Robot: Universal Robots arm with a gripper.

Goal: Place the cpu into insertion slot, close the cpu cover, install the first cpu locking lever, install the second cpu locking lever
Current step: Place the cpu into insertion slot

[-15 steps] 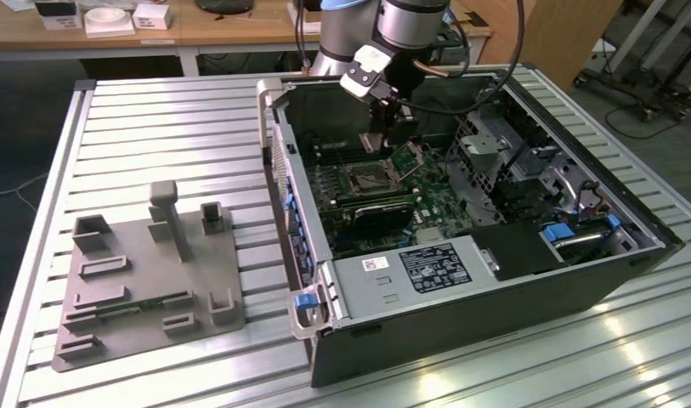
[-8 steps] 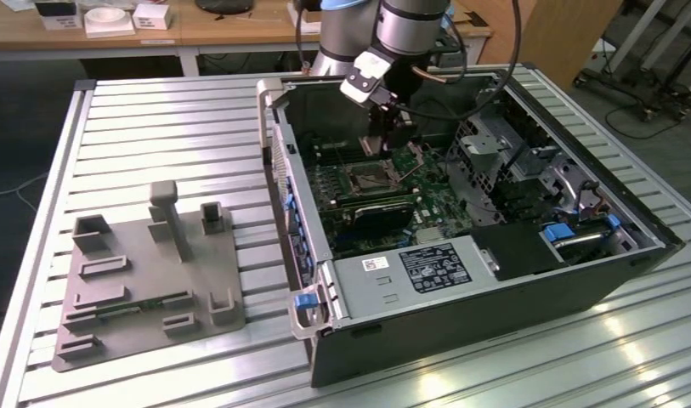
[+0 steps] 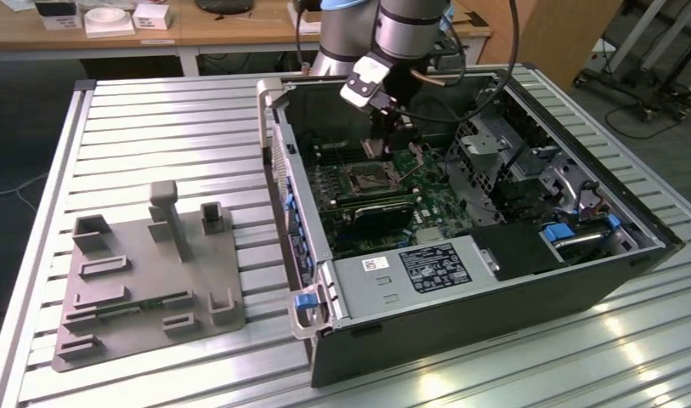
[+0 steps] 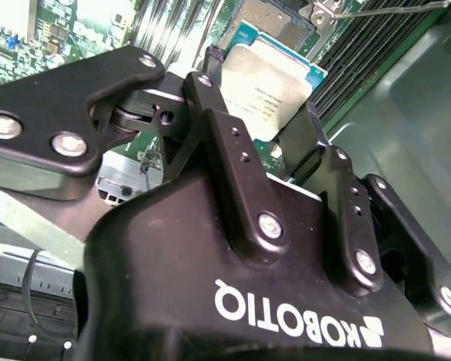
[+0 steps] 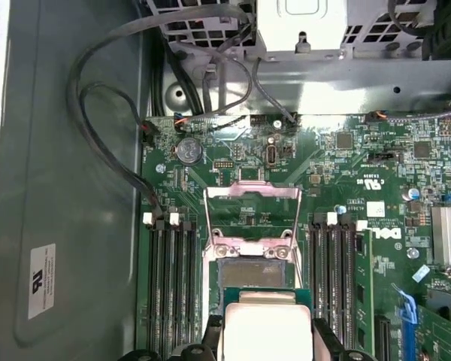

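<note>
**CPU held in the gripper above the open socket**

The gripper [image 4: 261, 99] is closed on the cpu [image 4: 274, 71]. Its 2 black fingers [image 4: 214, 105] press the chip from 2 opposite edges, and the silvery top of the chip faces the camera in both wrist views. In the first wrist view the cpu [image 5: 267, 323] hangs between the fingers [image 5: 210, 335] just in front of the insertion slot [image 5: 255, 272]. It is not seated in the slot; the dark centre of the slot is bare.

The cpu cover [image 5: 252, 193] is open. It is folded back from the slot on its hinge, and the green board shows through its square cut-out. On both sides of the slot run the long memory slots [image 5: 169, 293].

In the exterior view the arm [image 3: 413, 25] reaches down into the open computer case [image 3: 493, 331], and the gripper [image 3: 382, 144] is just above the insertion slot [image 3: 362, 180]. The case lies on a ribbed metal table [image 3: 152, 127]. Towards the exterior view's left, well apart from the case, a grey fixture plate [image 3: 141, 280] lies on the same table.
</note>
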